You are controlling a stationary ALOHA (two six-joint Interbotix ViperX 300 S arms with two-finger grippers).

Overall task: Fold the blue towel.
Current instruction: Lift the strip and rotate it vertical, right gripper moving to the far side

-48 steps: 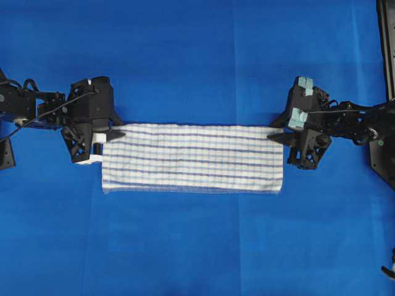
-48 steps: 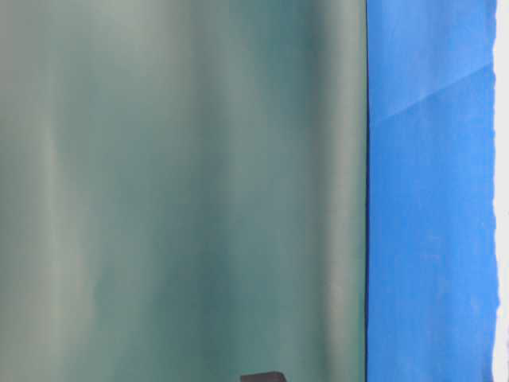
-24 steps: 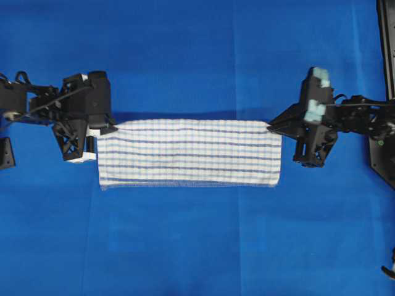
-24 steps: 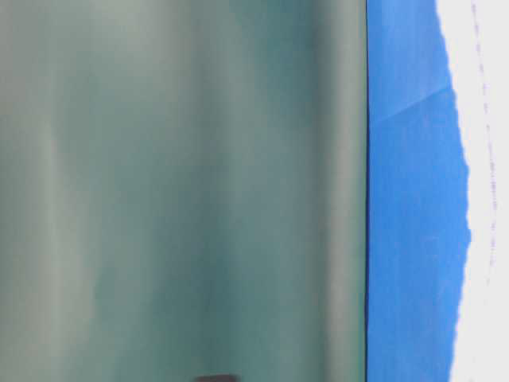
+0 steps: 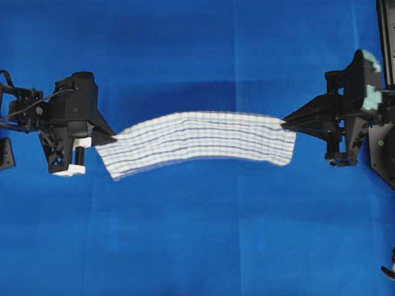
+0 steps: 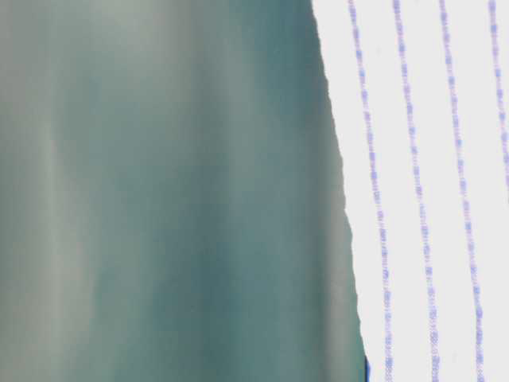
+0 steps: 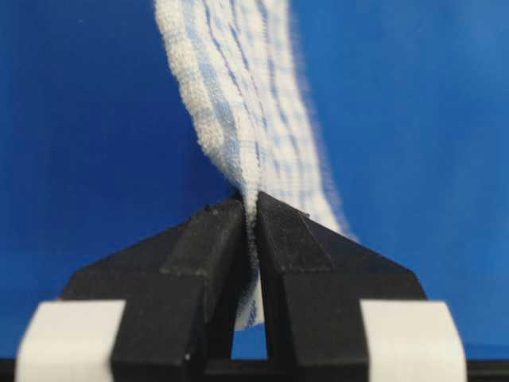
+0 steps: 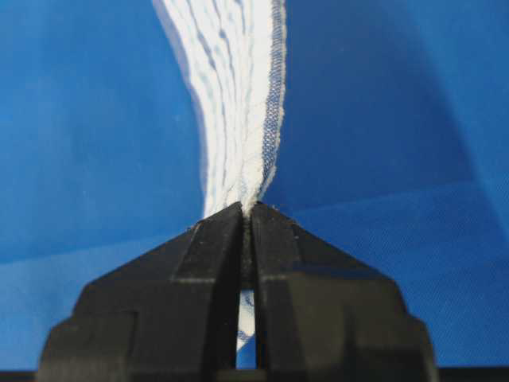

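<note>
The blue towel (image 5: 203, 142), white with thin blue stripes, hangs lifted off the table, stretched between both grippers and sagging in an arc. My left gripper (image 5: 113, 139) is shut on its left end; in the left wrist view the towel (image 7: 238, 103) is pinched between the black fingers (image 7: 208, 239). My right gripper (image 5: 285, 123) is shut on its right end; in the right wrist view the towel (image 8: 238, 95) runs away from the shut fingers (image 8: 274, 239). In the table-level view the towel (image 6: 429, 191) fills the right side, close to the lens.
The plain blue table covering (image 5: 197, 246) spreads under everything. A dark frame (image 5: 386, 37) runs along the right edge of the overhead view. A blurred grey-green surface (image 6: 159, 191) fills the left of the table-level view.
Both grippers have risen and moved apart, lifting the folded towel off the table. It now hangs in an arc between them and swings in front of the table-level camera.
</note>
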